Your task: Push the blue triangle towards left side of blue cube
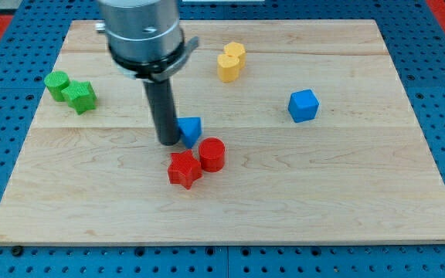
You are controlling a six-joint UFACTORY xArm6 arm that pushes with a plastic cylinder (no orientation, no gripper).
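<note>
My tip [168,142], gripping nothing, touches the blue triangle's [191,130] left side; the blue cube [303,105] sits well right.

You have two green plastic blocks [70,90] near the wooden tabletop's [346,201] left edge, two touching yellow plastic blocks [230,62] near its top edge, and a red plastic cylinder [212,154] touching a red plastic star-shaped block [184,169] mid-board.

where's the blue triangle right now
The blue triangle sits near the board's middle, right against my tip on its left, just above the red cylinder, well left of the blue cube.
</note>
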